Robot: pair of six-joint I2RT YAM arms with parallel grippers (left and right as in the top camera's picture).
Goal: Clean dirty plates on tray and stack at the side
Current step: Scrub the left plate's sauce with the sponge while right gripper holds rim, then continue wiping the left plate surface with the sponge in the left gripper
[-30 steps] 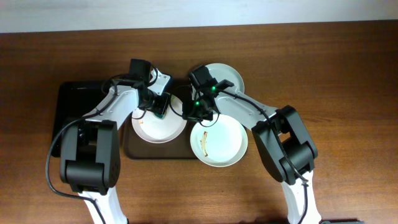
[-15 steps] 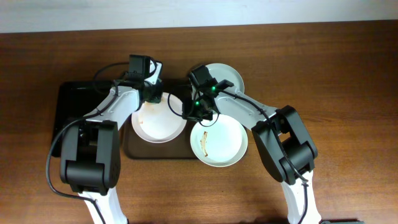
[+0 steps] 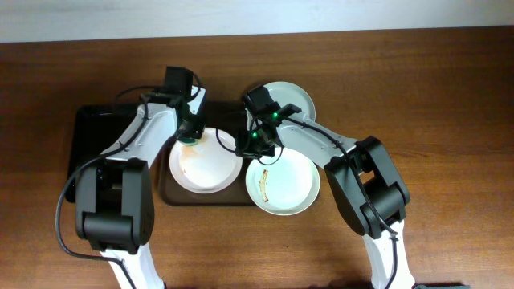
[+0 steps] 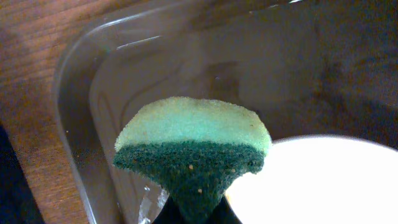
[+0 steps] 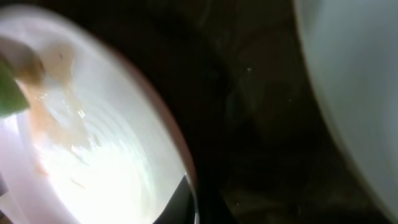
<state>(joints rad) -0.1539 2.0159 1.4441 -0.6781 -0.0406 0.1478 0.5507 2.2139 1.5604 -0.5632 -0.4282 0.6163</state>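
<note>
Overhead and wrist views, as I see them from the console. The tray lies at the middle of the surface. A narrow black tray sits just to its left.

- **Left plate:** in the tray, with a pale brown smear on its left half.
- **Right plate:** overhangs the tray's near-right corner and bears a thin brown streak.
- **Far plate:** pale mint, beyond the tray's far-right corner.
- **Left gripper:** jaws clamped on a green sponge, which is at the left plate's far-left rim. Its darker scouring side is towards the camera.
- **Right gripper:** jaws closed on the left plate's right rim, as far as my right wrist view shows.
</note>
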